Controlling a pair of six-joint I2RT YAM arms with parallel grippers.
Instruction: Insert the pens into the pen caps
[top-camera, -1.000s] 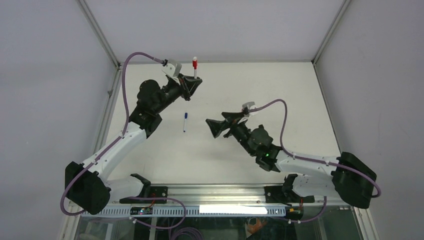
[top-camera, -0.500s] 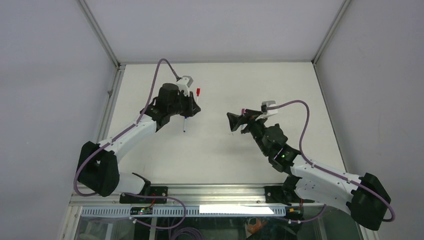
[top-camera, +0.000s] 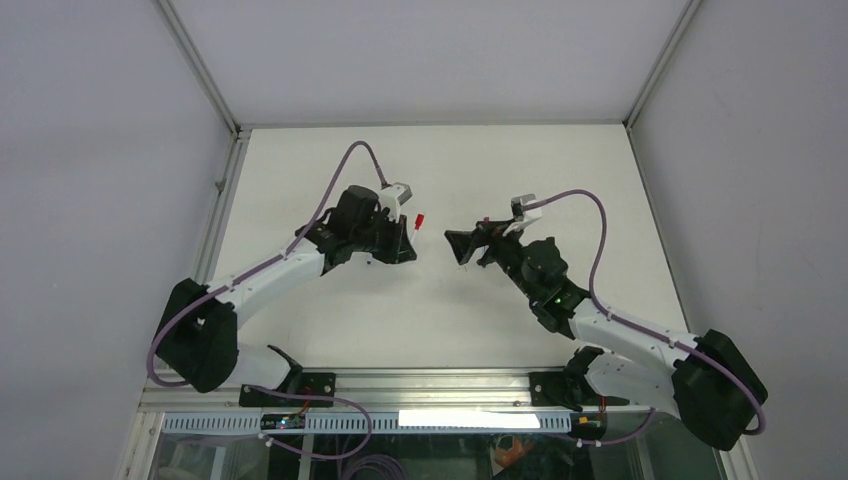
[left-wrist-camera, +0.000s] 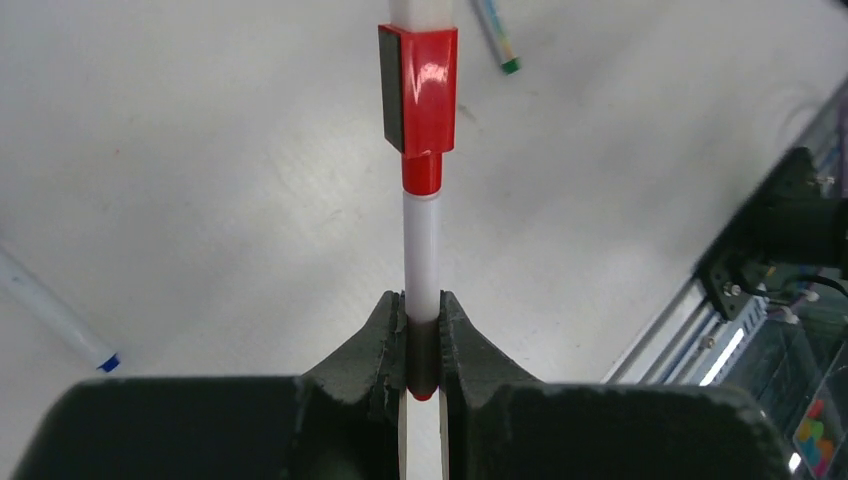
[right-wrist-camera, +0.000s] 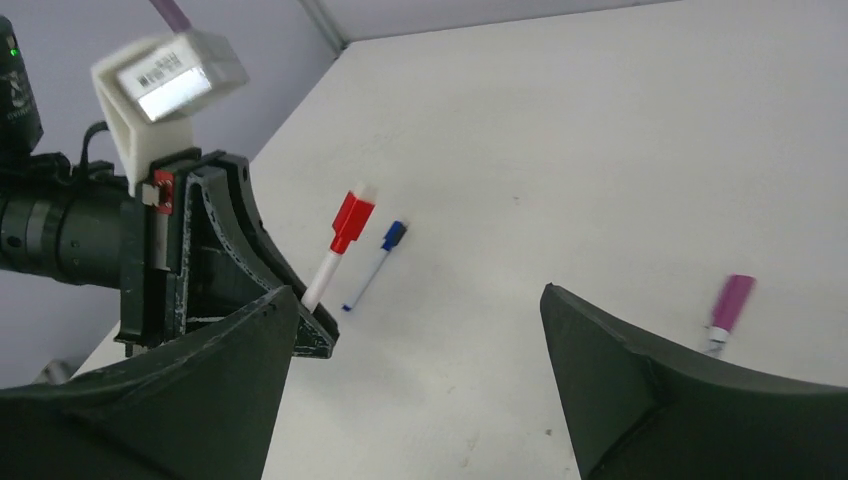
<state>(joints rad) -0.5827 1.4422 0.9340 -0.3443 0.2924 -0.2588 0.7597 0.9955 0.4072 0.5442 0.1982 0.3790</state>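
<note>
Left pincer (left-wrist-camera: 422, 310) clamps the red pen (left-wrist-camera: 421, 250); the right pincer (right-wrist-camera: 420, 295), spread wide, should probably grip its red cap (left-wrist-camera: 420, 90) squarely, pushing along the shaft.

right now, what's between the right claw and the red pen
Nothing: in the top view only bare table shows between the open right claw and the red pen held by the left claw.

Pen (left-wrist-camera: 421, 240) in left gripper (left-wrist-camera: 422, 308), above table (left-wrist-camera: 200, 150).
</note>
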